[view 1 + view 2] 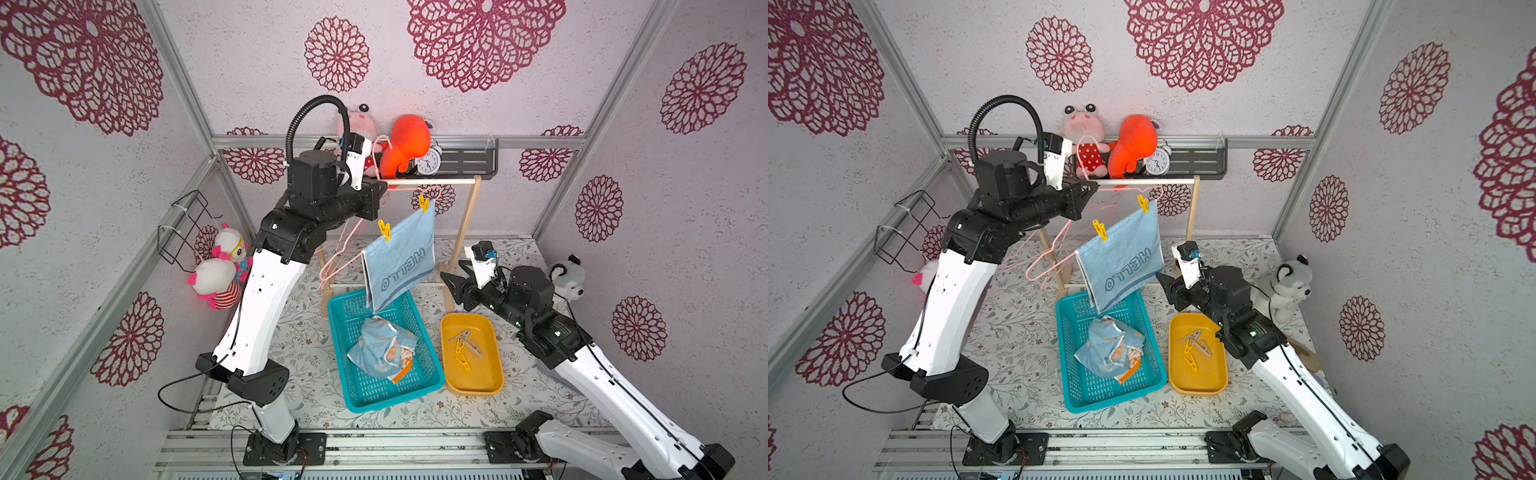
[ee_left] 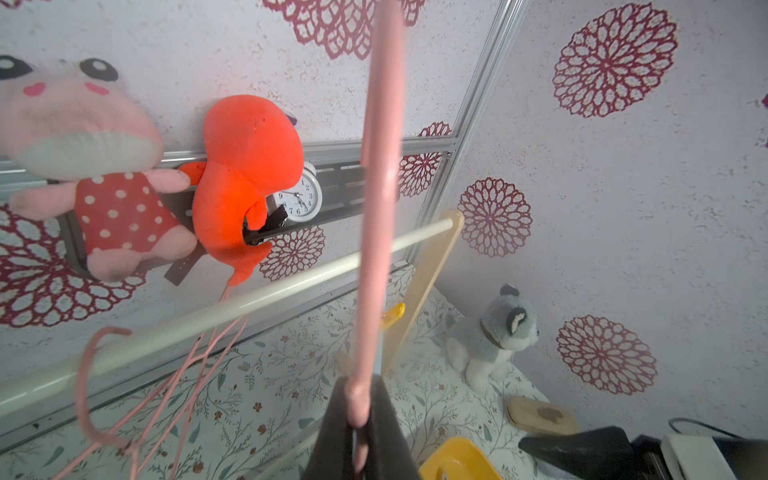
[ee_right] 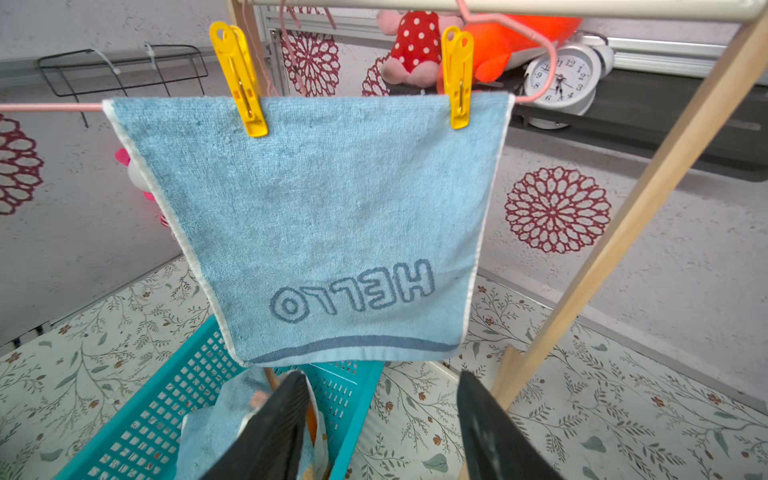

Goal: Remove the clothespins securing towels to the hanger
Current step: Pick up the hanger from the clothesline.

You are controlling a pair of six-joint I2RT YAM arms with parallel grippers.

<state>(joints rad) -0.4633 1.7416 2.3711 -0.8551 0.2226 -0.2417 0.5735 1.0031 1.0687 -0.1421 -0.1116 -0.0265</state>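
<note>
Two yellow clothespins [image 3: 239,79] pin the blue towel [image 3: 332,208] to the pink hanger [image 2: 380,187]. Left gripper [image 2: 359,419] jaws clamped on hanger, probably near its neck (blurred). Right gripper [image 1: 451,286] jaws apart, at towel's 3 o'clock in a top view.

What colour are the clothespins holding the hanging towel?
Bright yellow clothespins, clearest in the right wrist view.

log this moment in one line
left gripper shut on pink hanger | right gripper open, facing hello towel | two yellow clothespins attached
</note>
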